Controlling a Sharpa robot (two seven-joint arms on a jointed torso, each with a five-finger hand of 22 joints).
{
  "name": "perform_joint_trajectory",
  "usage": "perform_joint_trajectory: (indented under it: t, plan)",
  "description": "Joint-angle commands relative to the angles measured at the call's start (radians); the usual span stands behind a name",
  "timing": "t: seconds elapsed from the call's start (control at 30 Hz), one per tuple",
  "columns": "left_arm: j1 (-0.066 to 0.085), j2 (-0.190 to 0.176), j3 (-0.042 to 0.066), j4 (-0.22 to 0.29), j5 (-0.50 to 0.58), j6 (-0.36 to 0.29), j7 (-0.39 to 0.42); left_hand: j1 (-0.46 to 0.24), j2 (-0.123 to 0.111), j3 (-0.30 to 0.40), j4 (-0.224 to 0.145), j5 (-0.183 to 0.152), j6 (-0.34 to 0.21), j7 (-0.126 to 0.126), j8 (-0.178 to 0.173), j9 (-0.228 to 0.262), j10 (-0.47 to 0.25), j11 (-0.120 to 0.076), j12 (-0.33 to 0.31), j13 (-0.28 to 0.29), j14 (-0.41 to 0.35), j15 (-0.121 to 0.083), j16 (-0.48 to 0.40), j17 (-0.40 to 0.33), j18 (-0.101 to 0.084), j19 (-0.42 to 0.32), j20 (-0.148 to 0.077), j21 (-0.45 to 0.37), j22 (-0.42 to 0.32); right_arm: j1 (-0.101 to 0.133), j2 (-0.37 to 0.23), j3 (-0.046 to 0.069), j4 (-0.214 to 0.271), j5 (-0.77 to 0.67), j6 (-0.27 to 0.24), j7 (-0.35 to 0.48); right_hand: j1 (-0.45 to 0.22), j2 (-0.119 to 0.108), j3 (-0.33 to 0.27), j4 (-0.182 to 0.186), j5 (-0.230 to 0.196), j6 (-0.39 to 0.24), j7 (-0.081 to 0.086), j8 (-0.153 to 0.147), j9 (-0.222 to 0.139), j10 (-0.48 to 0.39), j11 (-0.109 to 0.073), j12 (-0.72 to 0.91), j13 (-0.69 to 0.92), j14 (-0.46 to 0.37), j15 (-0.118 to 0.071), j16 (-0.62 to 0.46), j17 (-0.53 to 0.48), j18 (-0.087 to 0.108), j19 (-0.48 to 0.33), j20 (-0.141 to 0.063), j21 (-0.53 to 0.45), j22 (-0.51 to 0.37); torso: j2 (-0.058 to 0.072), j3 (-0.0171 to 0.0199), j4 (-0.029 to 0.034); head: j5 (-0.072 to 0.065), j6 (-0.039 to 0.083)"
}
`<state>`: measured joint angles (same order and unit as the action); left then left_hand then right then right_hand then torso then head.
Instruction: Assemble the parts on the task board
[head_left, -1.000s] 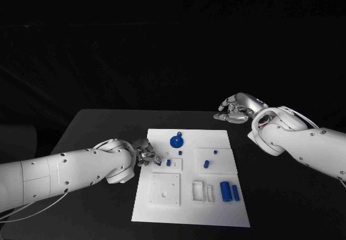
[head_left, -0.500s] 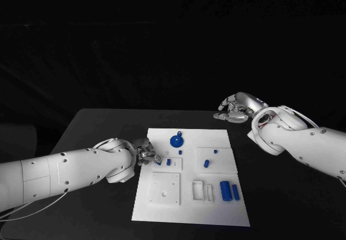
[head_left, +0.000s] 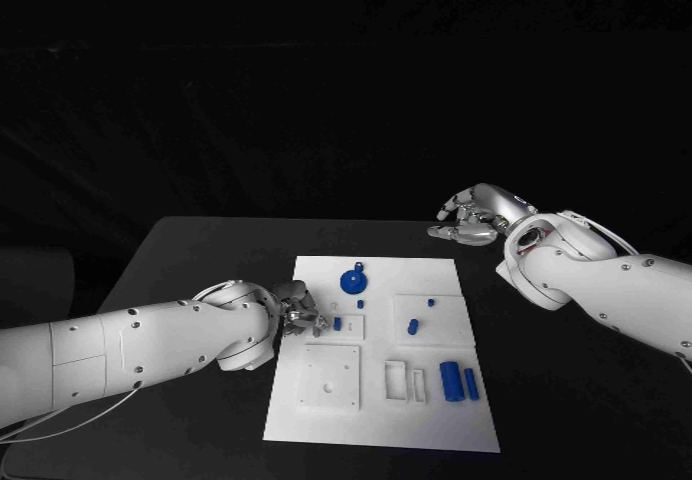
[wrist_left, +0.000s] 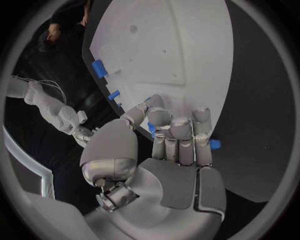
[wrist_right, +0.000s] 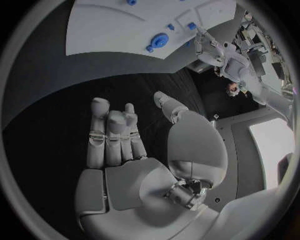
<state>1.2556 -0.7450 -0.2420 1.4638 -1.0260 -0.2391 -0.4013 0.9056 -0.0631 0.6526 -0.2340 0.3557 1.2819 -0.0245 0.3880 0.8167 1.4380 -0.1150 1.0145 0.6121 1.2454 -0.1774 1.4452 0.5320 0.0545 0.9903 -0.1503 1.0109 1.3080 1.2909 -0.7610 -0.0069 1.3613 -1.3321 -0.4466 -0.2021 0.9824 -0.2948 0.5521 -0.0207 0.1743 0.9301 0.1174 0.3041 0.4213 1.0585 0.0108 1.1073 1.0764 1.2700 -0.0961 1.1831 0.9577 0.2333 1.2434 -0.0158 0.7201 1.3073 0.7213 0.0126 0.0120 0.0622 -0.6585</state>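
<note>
Board (head_left: 378, 420) of white plate lies lengthwise in the middle of the black desk (head_left: 188, 250), its near edge toward the robot. On its near part sit a raised white square block (head_left: 330, 377) with a small hole, a white slotted frame (head_left: 404, 381) beside it, and two blue cylinders (head_left: 460, 382) lying side by side at the right. Further in, a small blue peg (head_left: 338, 324) stands on a low white pad near the left edge, and another blue piece (head_left: 413, 326) sits on the pad to its right. Beyond these, a blue round disc (head_left: 352, 281) with a short handle lies near the far end.

The left hand (head_left: 300, 312) is at the board's left edge, its fingers curled in over the edge just beside the small blue peg; since a second ago it has edged a little further onto the board, closer to the peg. In the left wrist view its fingertips (wrist_left: 181, 131) are curled in toward the palm above the white plate with blue bits just beside them; I cannot tell whether it grasps anything.

The right hand (head_left: 470, 218) hovers past the board's far right corner, well apart from the parts, unchanged from the earlier frames. Its fingers (wrist_right: 112, 135) are loosely apart and it grips nothing.
</note>
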Motion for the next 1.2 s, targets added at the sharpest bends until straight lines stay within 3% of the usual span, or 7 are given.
perform_joint_trajectory:
  t: [0.03, 0.57, 0.77, 0.83, 1.0, 1.13, 1.2]
  plan:
    - [0.001, 0.000, 0.001, 0.002, -0.001, 0.038, 0.001, 0.002, 0.012, 0.002, 0.005, 0.008, 0.001, -0.006, 0.005, 0.003, -0.017, -0.022, 0.007, -0.001, 0.030, -0.027, 0.006, -0.001, -0.012, 0.006, -0.124, 0.007, 0.019, 0.000, 0.000, 0.000, 0.002, -0.005, 0.005, 0.007, 0.007, 0.001, 0.001, 0.008, 0.006, 0.000, 0.005, -0.002, -0.001, -0.008, -0.002, 0.005, -0.002, 0.006, -0.005, -0.005, 0.001, 0.028, 0.001, -0.007, -0.007, 0.015, 0.000, 0.0002, 0.0001, -0.001, 0.000]
    - [0.001, -0.002, 0.001, -0.004, -0.019, 0.032, 0.003, 0.005, 0.015, 0.006, 0.000, 0.021, -0.002, -0.007, 0.011, 0.007, -0.019, -0.023, 0.013, -0.006, 0.030, -0.027, 0.008, -0.002, -0.010, 0.006, -0.124, 0.010, 0.019, 0.000, -0.002, 0.000, 0.003, -0.005, 0.004, 0.007, 0.007, 0.000, 0.001, 0.008, 0.006, 0.000, 0.005, -0.002, -0.001, -0.008, -0.002, 0.005, -0.002, 0.006, -0.005, -0.005, 0.001, 0.028, 0.001, -0.007, -0.007, 0.015, 0.000, -0.0010, 0.0001, -0.003, 0.004]
    - [0.001, -0.003, 0.002, -0.003, 0.002, 0.031, 0.012, 0.000, 0.013, 0.005, 0.005, 0.004, -0.010, -0.005, 0.012, 0.010, -0.023, -0.021, 0.014, -0.012, 0.025, -0.028, 0.005, -0.007, -0.010, 0.005, -0.124, 0.011, 0.018, 0.000, -0.002, 0.000, 0.002, -0.005, 0.004, 0.008, 0.007, 0.000, 0.001, 0.009, 0.006, 0.000, 0.005, -0.002, -0.001, -0.008, -0.002, 0.005, -0.002, 0.006, -0.005, -0.005, 0.002, 0.028, 0.001, -0.007, -0.007, 0.015, 0.000, -0.0007, 0.0006, 0.003, 0.012]
    - [0.001, -0.005, 0.002, -0.003, 0.011, 0.028, 0.016, -0.001, 0.010, 0.005, 0.011, -0.029, -0.017, -0.003, 0.012, 0.011, -0.026, -0.019, 0.012, -0.020, 0.021, -0.029, 0.000, -0.012, -0.009, 0.003, -0.123, 0.010, 0.018, 0.000, -0.002, 0.000, 0.002, -0.005, 0.004, 0.007, 0.007, 0.000, 0.001, 0.009, 0.006, 0.000, 0.005, -0.002, -0.001, -0.008, -0.002, 0.005, -0.002, 0.006, -0.005, -0.005, 0.002, 0.028, 0.002, -0.007, -0.007, 0.015, 0.000, -0.0006, 0.0005, 0.004, 0.012]
    - [0.001, -0.019, 0.002, 0.003, 0.061, -0.017, 0.041, 0.007, -0.025, 0.010, 0.037, -0.177, -0.043, 0.007, -0.002, 0.005, -0.037, -0.008, -0.011, -0.052, 0.004, -0.027, -0.028, -0.034, -0.010, -0.011, -0.120, 0.000, 0.014, 0.000, -0.002, 0.000, 0.001, -0.005, 0.003, 0.008, 0.008, 0.000, 0.001, 0.009, 0.006, 0.000, 0.005, -0.002, -0.001, -0.008, -0.002, 0.005, -0.002, 0.006, -0.005, -0.005, 0.002, 0.028, 0.002, -0.007, -0.007, 0.015, 0.000, -0.0010, -0.0001, 0.007, 0.019]
    - [0.002, -0.041, 0.003, 0.016, 0.104, -0.065, 0.071, 0.026, -0.091, 0.024, 0.065, -0.261, -0.154, 0.046, -0.080, -0.026, -0.063, 0.027, -0.077, -0.087, -0.029, -0.008, -0.093, -0.069, -0.018, -0.038, -0.111, -0.032, 0.003, 0.000, -0.003, 0.000, -0.001, -0.005, 0.003, 0.008, 0.008, 0.000, 0.001, 0.009, 0.006, 0.000, 0.005, -0.002, -0.001, -0.008, -0.002, 0.005, -0.003, 0.006, -0.005, -0.005, 0.002, 0.028, 0.002, -0.008, -0.007, 0.015, 0.000, -0.0007, -0.0005, 0.005, 0.022]
    - [0.005, -0.055, 0.011, 0.025, 0.113, -0.089, 0.087, 0.043, -0.123, 0.035, 0.076, -0.279, -0.194, 0.066, -0.111, -0.044, -0.086, 0.047, -0.105, -0.099, -0.054, 0.008, -0.119, -0.082, -0.024, -0.057, -0.105, -0.050, -0.003, 0.000, -0.003, 0.000, -0.002, -0.005, 0.002, 0.008, 0.008, 0.000, 0.000, 0.009, 0.006, 0.000, 0.005, -0.002, -0.002, -0.008, -0.002, 0.006, -0.003, 0.006, -0.005, -0.005, 0.002, 0.028, 0.002, -0.008, -0.007, 0.015, 0.000, -0.0007, -0.0001, 0.005, 0.023]
